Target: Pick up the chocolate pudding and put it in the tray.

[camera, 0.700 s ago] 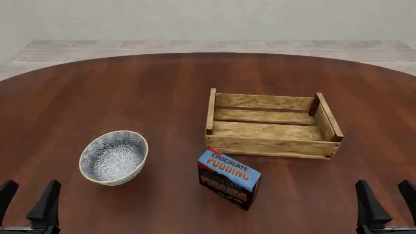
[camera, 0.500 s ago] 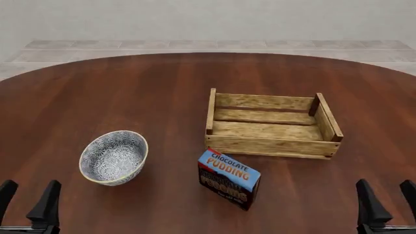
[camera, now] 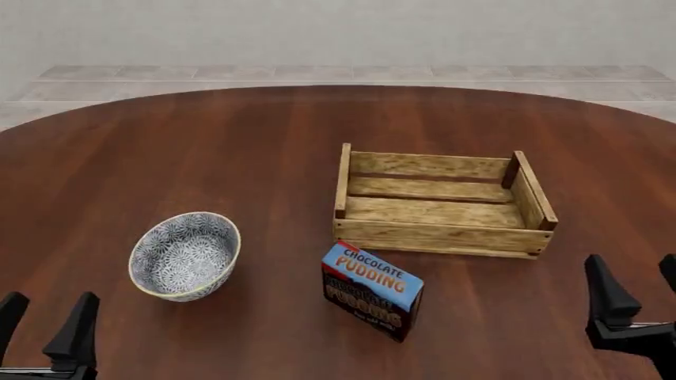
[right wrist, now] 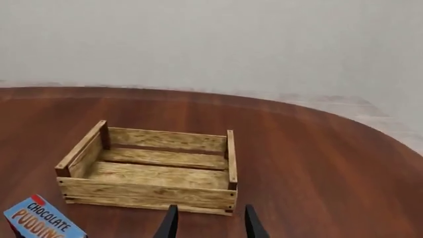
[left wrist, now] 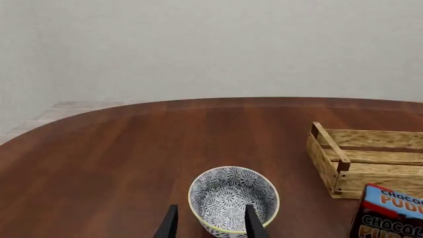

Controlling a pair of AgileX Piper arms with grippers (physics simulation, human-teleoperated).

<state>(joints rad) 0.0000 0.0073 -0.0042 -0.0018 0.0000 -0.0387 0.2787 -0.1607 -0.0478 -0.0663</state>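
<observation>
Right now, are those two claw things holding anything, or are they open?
Left gripper: jaws open, holding nothing.
Right gripper: jaws open, holding nothing; the chocolate pudding stands untouched on the table.

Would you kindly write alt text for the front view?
A chocolate pudding carton stands on a round wooden table, just in front of an empty slatted tray, with a patterned bowl to its left. Open left gripper and right gripper sit at the near corners.

left gripper [camera: 44,324]: base cut off | right gripper [camera: 634,289]: edge-cropped | chocolate pudding [left wrist: 390,215]: fully in frame
</observation>
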